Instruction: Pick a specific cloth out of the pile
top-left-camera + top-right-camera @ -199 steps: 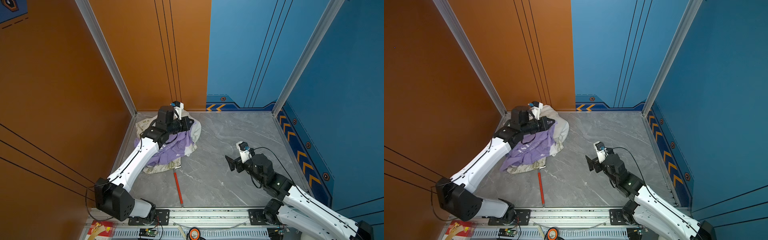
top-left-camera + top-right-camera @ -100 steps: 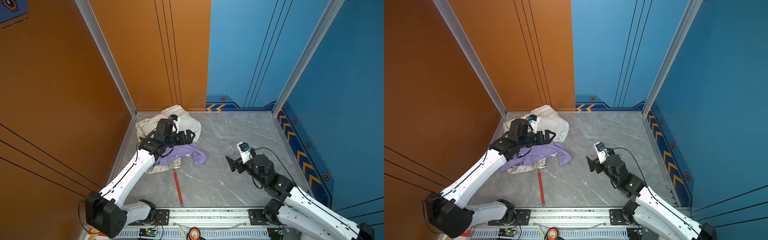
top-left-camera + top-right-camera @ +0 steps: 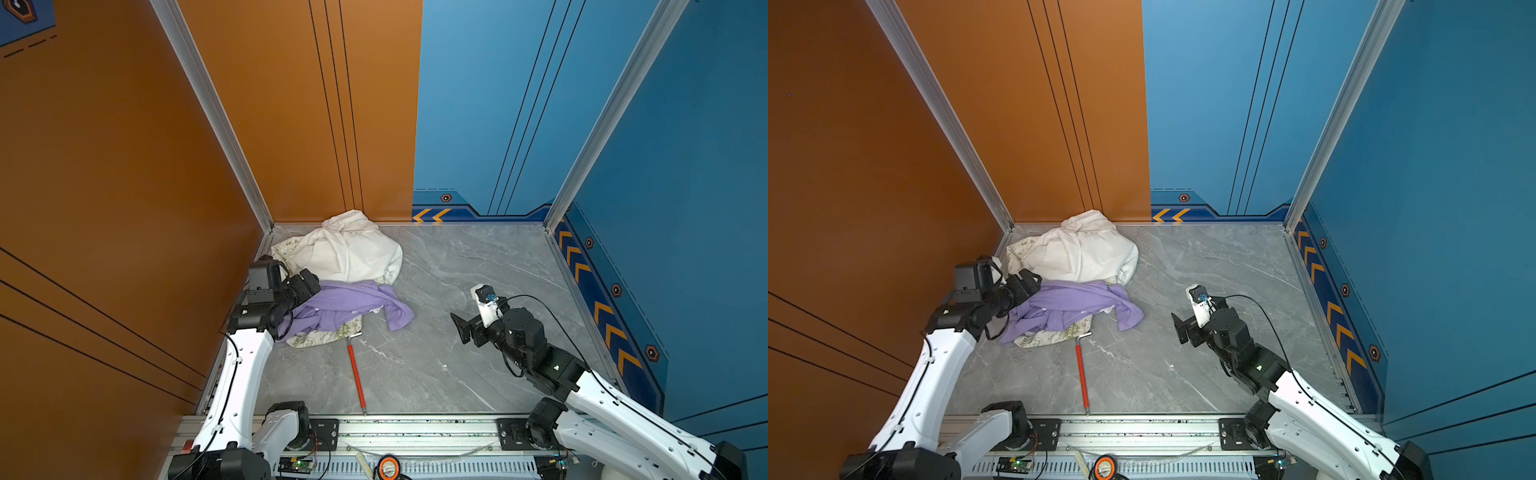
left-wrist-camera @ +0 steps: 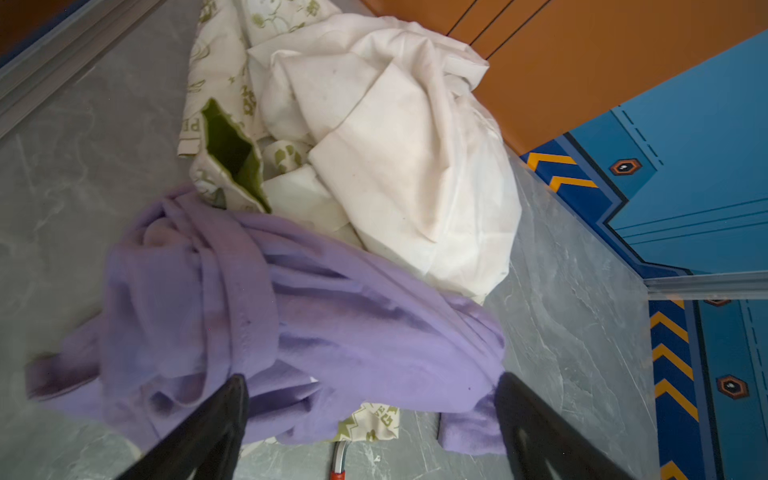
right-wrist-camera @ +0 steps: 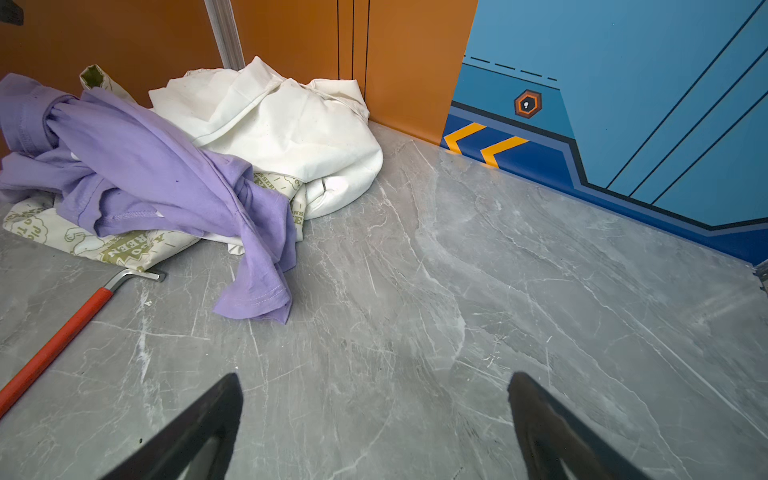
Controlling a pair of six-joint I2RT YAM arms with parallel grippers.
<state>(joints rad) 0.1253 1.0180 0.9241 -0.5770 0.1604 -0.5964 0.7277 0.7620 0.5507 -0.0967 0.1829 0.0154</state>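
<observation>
The surface [image 3: 478, 257] is bare from 12 round to 3 o'clock, clear right up to the blue wall [image 3: 498, 124]. The pile [image 3: 349, 249] blocks the 11 o'clock corner against the orange wall [image 3: 374, 104], and the cloth [image 3: 345, 305] spills off it toward 9 o'clock and the centre. A red-handled hex key [image 3: 356, 374] lies at 7 o'clock, just beside the pile. The right gripper [image 3: 460, 328], jaws wide, sits toward 4 o'clock.

An orange wall [image 3: 291, 104] meets a blue wall [image 3: 478, 104]; grey marbled floor [image 3: 457, 270], seemingly scratched.
</observation>
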